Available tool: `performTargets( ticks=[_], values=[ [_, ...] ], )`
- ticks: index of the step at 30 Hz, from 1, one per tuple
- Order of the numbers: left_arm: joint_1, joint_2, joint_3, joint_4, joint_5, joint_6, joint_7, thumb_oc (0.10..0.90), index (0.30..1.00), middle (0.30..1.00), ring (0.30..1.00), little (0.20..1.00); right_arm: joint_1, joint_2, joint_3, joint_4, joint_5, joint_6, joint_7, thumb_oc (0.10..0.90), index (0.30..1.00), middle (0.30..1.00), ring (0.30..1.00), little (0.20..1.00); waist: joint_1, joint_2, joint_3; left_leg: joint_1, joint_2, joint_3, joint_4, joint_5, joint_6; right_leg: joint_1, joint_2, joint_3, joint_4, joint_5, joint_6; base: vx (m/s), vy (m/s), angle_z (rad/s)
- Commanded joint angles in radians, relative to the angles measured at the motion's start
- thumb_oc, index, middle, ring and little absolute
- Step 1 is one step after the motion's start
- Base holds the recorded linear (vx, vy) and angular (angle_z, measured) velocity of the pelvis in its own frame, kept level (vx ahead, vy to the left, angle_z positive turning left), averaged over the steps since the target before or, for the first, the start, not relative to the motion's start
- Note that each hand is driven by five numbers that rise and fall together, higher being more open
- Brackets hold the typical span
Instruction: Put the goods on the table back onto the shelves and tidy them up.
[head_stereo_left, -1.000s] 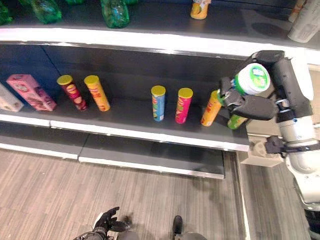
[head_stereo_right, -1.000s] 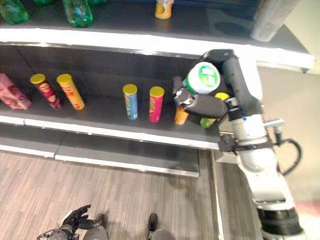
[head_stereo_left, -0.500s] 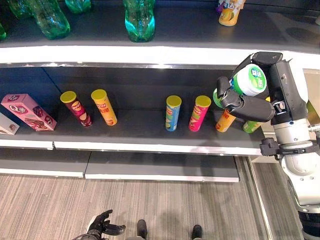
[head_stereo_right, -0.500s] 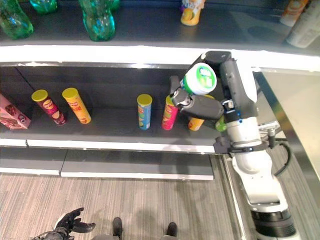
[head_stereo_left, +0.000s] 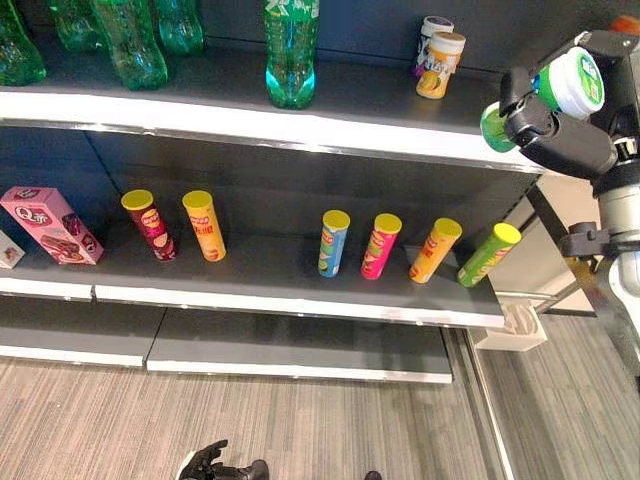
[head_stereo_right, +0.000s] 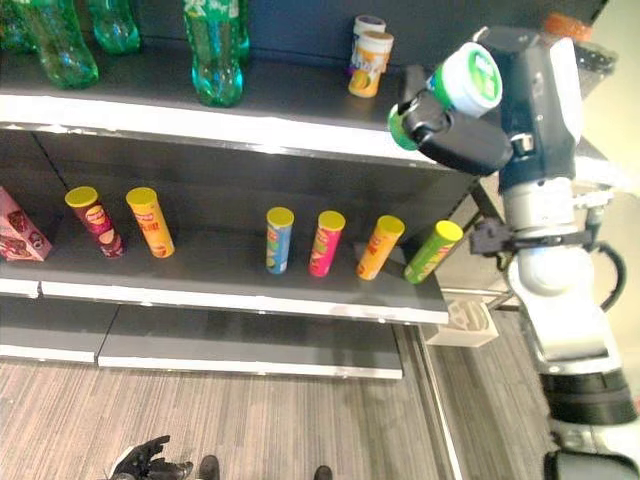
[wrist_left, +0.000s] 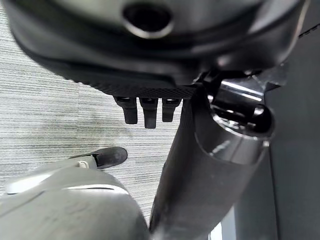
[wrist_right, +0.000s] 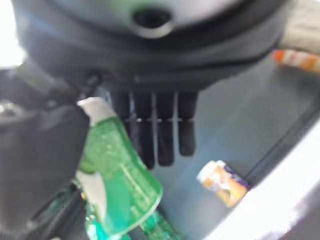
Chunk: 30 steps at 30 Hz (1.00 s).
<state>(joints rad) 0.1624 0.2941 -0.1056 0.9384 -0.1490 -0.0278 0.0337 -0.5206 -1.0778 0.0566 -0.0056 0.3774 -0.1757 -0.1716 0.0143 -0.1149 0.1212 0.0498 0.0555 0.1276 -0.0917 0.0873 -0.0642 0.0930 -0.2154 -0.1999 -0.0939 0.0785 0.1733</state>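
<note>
My right hand (head_stereo_left: 556, 138) is shut on a green cup with a white lid (head_stereo_left: 574, 82). It holds the cup tilted in the air, level with the right end of the upper shelf (head_stereo_left: 300, 126). In the right wrist view the green cup (wrist_right: 120, 185) sits between the thumb and the fingers (wrist_right: 160, 131), with the shelf board beyond. An orange and white cup and a purple and white cup stand on that shelf just left of the hand. My left hand (head_stereo_left: 210, 462) hangs low over the floor, fingers relaxed and holding nothing.
Green bottles (head_stereo_left: 292, 50) stand along the upper shelf. The middle shelf (head_stereo_left: 290, 300) carries several leaning chip tubes (head_stereo_left: 333, 242) and a pink box (head_stereo_left: 50, 222) at the left. A small white box (head_stereo_left: 518, 326) lies on the floor past the shelf's right end.
The right hand has lifted the green cup from in front of the middle shelf up to the upper shelf's right end. The camera has also tilted upward.
</note>
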Motion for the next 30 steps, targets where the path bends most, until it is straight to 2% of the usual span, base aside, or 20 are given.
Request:
performTargets(
  ticks=[1,4,11,18,23,30],
  values=[
    [-0.017,0.055,-0.026,0.008,-0.007,-0.033,0.003,0.800,0.900,0.900,0.900,0.900,-0.183,-0.051,-0.002,0.026,0.093,-0.044,-0.006,0.400,0.300,0.300,0.300,0.300,0.051,0.003,-0.022,0.063,0.035,0.007,0.004,-0.122,-0.031,0.025,-0.017,-0.052,0.012,-0.017,0.048,0.01,-0.049,0.08],
    [-0.017,0.066,-0.033,0.010,-0.013,-0.035,-0.002,0.800,0.900,0.900,0.900,0.900,-0.267,-0.091,0.092,0.113,0.105,-0.025,0.010,0.400,0.300,0.300,0.300,0.300,0.054,0.001,-0.023,0.059,0.042,0.004,0.004,-0.117,-0.037,0.026,-0.014,-0.063,0.011,-0.018,0.045,0.01,-0.039,0.03],
    [-0.023,0.077,-0.051,0.028,-0.018,-0.034,-0.006,0.800,0.900,0.900,0.900,0.900,-0.392,-0.105,0.243,0.238,0.169,-0.005,0.052,0.400,0.300,0.300,0.300,0.300,0.059,-0.002,-0.020,0.048,0.049,-0.005,0.004,-0.109,-0.046,0.027,-0.009,-0.074,0.010,-0.020,0.042,0.00,-0.035,0.06],
    [-0.023,0.086,-0.060,0.033,-0.029,-0.038,-0.008,0.800,0.900,0.900,0.900,0.900,-0.554,-0.120,0.410,0.347,0.168,0.016,0.085,0.400,0.300,0.300,0.300,0.300,0.058,0.000,-0.021,0.049,0.054,-0.009,0.004,-0.106,-0.052,0.034,-0.005,-0.084,0.009,-0.022,0.039,0.00,-0.025,0.03],
    [-0.028,0.088,-0.072,0.028,-0.031,-0.044,-0.007,0.800,0.900,0.900,0.900,0.900,-0.656,-0.112,0.498,0.422,0.156,0.024,0.093,0.400,0.300,0.300,0.300,0.300,0.058,0.004,-0.024,0.048,0.056,-0.012,0.004,-0.106,-0.054,0.039,-0.002,-0.090,0.007,-0.023,0.036,0.00,-0.004,0.01],
    [-0.036,0.084,-0.089,0.026,-0.032,-0.048,-0.006,0.800,0.900,0.900,0.900,0.900,-0.743,-0.093,0.563,0.503,0.145,0.030,0.097,0.400,0.300,0.300,0.300,0.300,0.059,0.007,-0.025,0.047,0.057,-0.017,0.004,-0.105,-0.055,0.042,-0.001,-0.098,0.007,-0.024,0.036,0.00,0.000,0.00]
  ],
)
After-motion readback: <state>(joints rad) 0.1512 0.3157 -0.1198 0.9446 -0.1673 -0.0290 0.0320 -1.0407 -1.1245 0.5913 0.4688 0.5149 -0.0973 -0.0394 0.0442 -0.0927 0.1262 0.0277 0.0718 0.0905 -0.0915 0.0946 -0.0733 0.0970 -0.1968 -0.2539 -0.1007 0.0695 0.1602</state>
